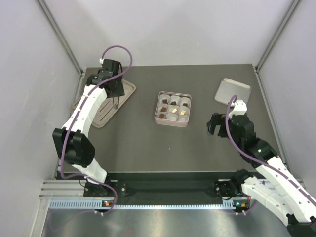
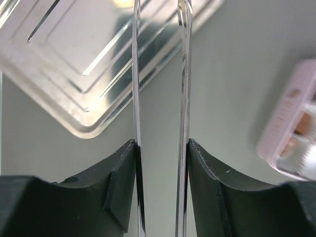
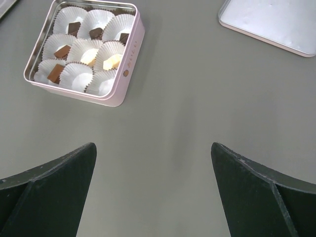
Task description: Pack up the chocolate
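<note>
While your left jaws are clenched on the tweezers [image 2: 184, 79], the tweezer tips are in sight over the tray [image 2: 59, 74], well to the left of the tin [image 3: 129, 64]. But I cannot tell if they pinch a piece. Your right jaws are spread wide and hold nothing. They hang over the desk [image 3: 187, 113] just to the right of the tin.

The chocolate [image 3: 62, 51] that I can see sits in the tin. I count seven little pieces, each in its own paper cup. Two cups [image 3: 101, 84] in one row look empty. The lid [image 3: 276, 22] lies apart from the tin, on its right.

I think a few things could go wrong. If your left jaws loosen even a little, the thin tweezers could slide or twist. Then a piece would drop on the desk on its way to the tin. The pieces are tiny, so a soft pinch may lose one and a hard pinch may shoot it away. If the tips come down crooked, they could tip a cup or fill one that is already full. Your right arm is close to the tin, so a careless swing could push it.
</note>
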You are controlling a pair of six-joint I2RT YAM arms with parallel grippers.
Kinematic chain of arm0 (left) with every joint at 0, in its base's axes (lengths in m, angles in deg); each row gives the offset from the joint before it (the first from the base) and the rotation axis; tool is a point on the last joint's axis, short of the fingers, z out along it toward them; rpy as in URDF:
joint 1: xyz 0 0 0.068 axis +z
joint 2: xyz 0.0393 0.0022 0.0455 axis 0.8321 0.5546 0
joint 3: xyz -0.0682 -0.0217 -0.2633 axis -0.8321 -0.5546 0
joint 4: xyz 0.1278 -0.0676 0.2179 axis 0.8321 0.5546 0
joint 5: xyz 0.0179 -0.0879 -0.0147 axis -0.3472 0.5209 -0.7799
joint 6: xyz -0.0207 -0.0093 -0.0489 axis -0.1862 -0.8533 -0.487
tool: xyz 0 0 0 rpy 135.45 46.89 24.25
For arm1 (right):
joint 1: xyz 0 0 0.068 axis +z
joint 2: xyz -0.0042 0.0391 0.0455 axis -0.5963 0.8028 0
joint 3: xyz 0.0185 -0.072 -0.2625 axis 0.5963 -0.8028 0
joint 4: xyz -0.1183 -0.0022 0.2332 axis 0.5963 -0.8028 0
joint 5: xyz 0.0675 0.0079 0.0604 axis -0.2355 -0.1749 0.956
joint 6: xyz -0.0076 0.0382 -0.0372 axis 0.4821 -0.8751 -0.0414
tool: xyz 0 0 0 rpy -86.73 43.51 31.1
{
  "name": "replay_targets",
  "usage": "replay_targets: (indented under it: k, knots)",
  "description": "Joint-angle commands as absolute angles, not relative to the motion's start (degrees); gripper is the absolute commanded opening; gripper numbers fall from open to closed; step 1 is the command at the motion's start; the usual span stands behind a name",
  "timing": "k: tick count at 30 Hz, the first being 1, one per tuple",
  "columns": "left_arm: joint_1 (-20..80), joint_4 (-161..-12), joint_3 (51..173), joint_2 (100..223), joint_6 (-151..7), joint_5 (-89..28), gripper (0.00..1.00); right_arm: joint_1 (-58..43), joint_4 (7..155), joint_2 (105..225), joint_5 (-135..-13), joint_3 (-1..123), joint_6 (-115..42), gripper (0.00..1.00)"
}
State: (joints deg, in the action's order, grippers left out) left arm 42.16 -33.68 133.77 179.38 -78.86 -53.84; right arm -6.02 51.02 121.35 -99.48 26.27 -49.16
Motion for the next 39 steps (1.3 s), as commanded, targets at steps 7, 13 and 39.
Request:
replay_targets:
  k: [7, 13, 39]
  knots:
    - [50.16, -40.60, 131.05, 186.25, -82.29, -52.81, 0.49, -6.02, 55.50, 120.37, -98.42, 27.16, -48.44, 1.00]
    - [52.27, -44.65, 130.44, 190.38, -83.61, -52.72, 0.52, -6.11, 56.38, 120.90, -98.94, 26.81, -48.08, 1.00]
    - [55.43, -45.62, 134.13, 198.30, -82.99, -46.57, 0.47, -6.02, 59.72, 125.03, -99.21, 25.93, -48.00, 1.00]
